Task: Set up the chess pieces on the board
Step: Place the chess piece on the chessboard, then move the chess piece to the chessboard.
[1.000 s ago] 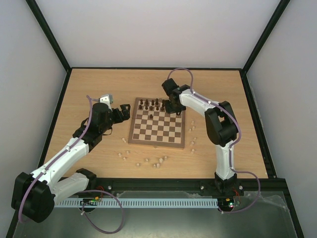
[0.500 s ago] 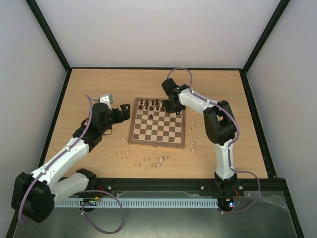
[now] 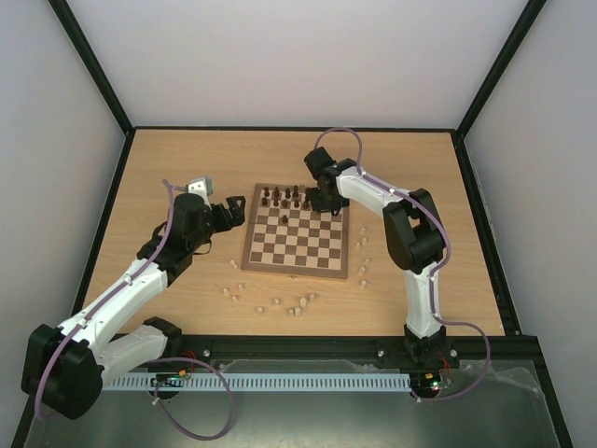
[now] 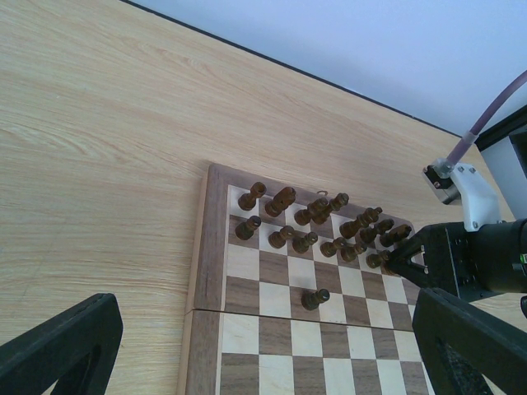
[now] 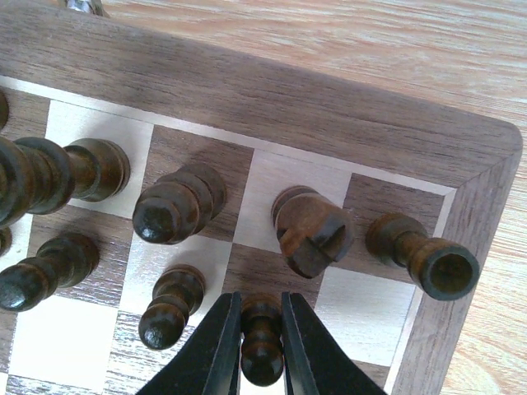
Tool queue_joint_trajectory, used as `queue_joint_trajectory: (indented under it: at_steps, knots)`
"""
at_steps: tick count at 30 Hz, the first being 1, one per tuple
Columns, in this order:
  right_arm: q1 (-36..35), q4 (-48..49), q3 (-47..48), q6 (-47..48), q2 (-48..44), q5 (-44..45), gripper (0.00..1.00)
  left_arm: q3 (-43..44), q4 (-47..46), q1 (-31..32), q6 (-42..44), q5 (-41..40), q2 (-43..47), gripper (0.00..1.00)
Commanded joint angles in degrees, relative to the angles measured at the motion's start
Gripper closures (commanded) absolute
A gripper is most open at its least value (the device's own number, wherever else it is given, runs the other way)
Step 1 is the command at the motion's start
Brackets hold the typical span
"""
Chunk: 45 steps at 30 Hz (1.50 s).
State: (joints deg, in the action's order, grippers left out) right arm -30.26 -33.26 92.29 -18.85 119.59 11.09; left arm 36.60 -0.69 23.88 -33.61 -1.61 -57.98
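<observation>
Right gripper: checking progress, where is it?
In the top view, the right gripper sits at the far right corner of the board, closed around a dark pawn.

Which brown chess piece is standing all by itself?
The small brown pawn standing alone, nearer the middle of the board. All the other brown pieces crowd together along the board's far edge.

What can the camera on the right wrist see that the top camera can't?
Only the right wrist view shows, close up, the right arm's jaws pinching one dark pawn near a corner of the board. Only the top view shows the pale pieces scattered on the table off the board, and the left arm beside it. Both show the board and the dark pieces lined up at its far edge.
</observation>
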Motion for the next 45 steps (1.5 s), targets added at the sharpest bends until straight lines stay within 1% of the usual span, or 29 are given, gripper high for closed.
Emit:
queue_joint_trajectory:
  at_steps: [1,16,22,23,27,31,33,37,41,45]
  knots:
    - [0.4,-2.4,1.1,0.1,0.9,1.2,0.85,1.6,0.5,0.3,0.5,-0.4,0.8,0.00]
    - [0.5,-2.0,1.8,0.1,0.9,1.7,0.85,1.7,0.7,0.2,0.4,-0.4,1.4,0.00]
    - [0.5,-2.1,0.8,-0.1,-0.7,1.0,0.76,1.6,0.7,0.2,0.4,-0.3,1.4,0.01]
    - [0.5,-1.9,0.2,-0.1,-1.4,1.0,0.74,1.7,0.6,0.3,0.4,-0.2,1.4,0.00]
    - [0.5,-2.2,-1.3,-0.4,-4.2,1.1,0.72,1.5,0.5,0.2,0.3,0.0,1.6,0.00]
    - [0.4,-1.8,-8.2,-1.3,-10.0,1.9,0.68,1.6,0.5,0.2,0.3,-0.1,1.8,0.00]
    - [0.3,-1.3,-12.0,-1.7,-14.3,1.8,0.63,1.5,0.6,0.2,0.4,-0.3,1.9,0.01]
    - [-1.5,-0.4,-16.8,-2.2,-21.0,-1.5,0.58,1.6,0.7,0.2,0.4,-0.7,1.8,0.00]
    - [-4.8,0.3,-16.5,-2.4,-23.8,-5.7,0.56,1.6,0.8,0.2,0.4,-0.8,1.9,0.00]
    - [-7.8,0.3,-12.6,-2.6,-20.7,-8.5,0.56,1.5,0.9,0.2,0.3,-1.2,2.6,0.00]
